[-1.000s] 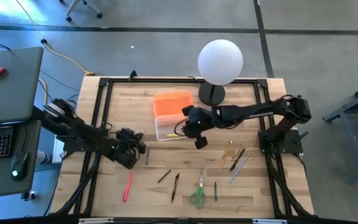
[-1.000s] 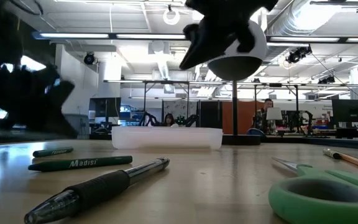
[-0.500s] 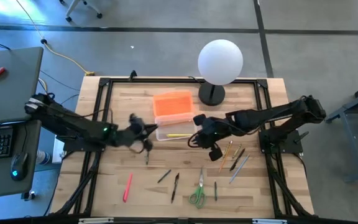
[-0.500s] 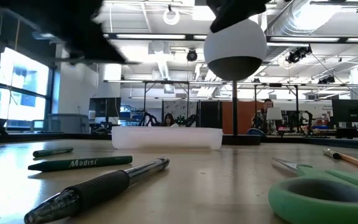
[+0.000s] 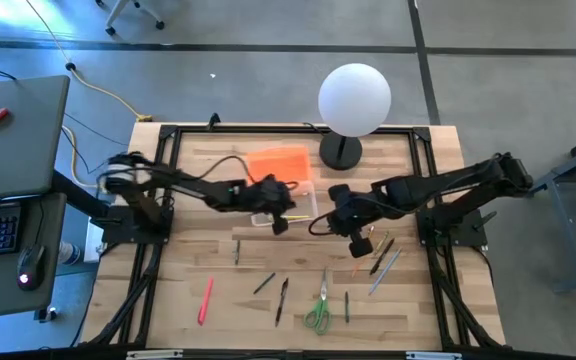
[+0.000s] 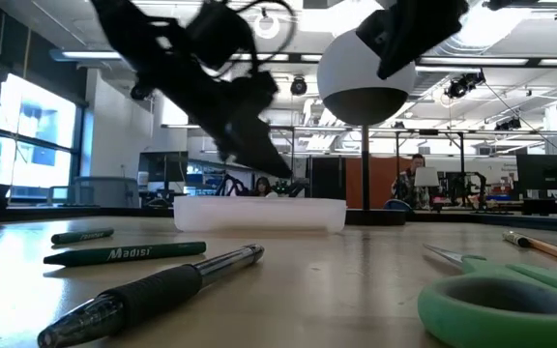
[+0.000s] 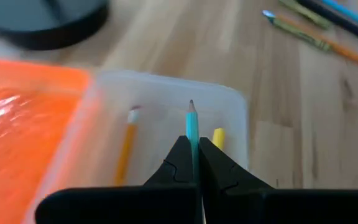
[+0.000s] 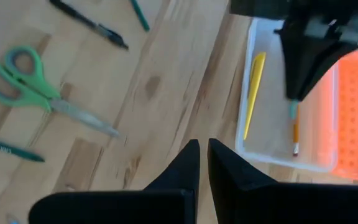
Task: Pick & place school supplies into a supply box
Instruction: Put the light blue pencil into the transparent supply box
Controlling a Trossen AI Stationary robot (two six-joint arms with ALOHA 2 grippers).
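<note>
In the left wrist view we see the left tool pinching a teal pencil over the supply box, while the right tool hovers nearly pressed together.

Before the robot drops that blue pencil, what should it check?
1. Blue pencil gripped in left gripper: ok, fingers shut on it.
2. Pencil over the box: ok, its tip hangs above the open box.
3. Box has room: ok, only a yellow pen and an orange pencil inside.
4. Lid out of the way: ok, it lies beside the box.
5. Right gripper clear of the box: ok, it is off to the side, empty.
6. Height above the box floor: cannot tell.
</note>
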